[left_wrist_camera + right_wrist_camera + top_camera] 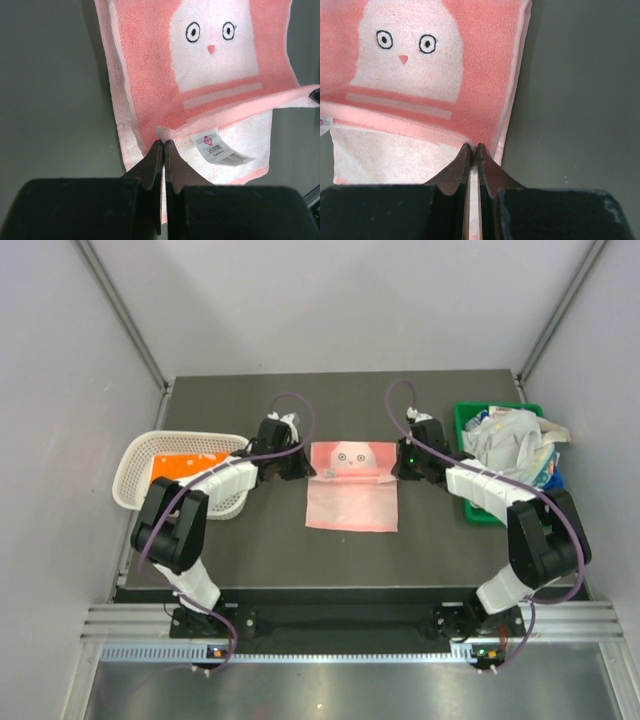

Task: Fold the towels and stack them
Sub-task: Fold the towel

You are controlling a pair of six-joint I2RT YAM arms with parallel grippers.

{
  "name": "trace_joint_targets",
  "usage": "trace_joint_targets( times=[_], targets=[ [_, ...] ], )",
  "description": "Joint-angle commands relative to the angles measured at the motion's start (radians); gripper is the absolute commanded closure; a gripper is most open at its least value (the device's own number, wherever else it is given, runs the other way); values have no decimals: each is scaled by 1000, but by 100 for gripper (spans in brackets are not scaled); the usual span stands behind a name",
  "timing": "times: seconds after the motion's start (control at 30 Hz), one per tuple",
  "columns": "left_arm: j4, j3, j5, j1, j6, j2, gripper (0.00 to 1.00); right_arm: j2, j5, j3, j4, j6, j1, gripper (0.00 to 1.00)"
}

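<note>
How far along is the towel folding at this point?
Done, seemingly: an orange towel lies flat in the white basket. In hand: left claw and right claw, both shut, pinch the pink towel's lifted edge, mid-fold with its face motif showing. Left: finishing this fold, then the crumpled towels heaped in the green bin.

Label (220,148) on pink towel (145,75) — illegible
</note>
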Motion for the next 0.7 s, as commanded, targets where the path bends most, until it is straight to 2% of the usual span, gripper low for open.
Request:
trace_joint_targets(
  times=[0.0, 0.27, 0.67],
  targets=[
    [-17, -25, -27, -18, 23, -62, 100, -64, 51, -17, 0, 9, 22, 100],
    [-42, -65, -42, -62, 20, -105, 100, -120, 66, -84, -10, 24, 66, 100],
    [-62, -132, -45, -73, 26, -177, 100, -191, 92, -157, -32, 39, 91, 100]
  ],
)
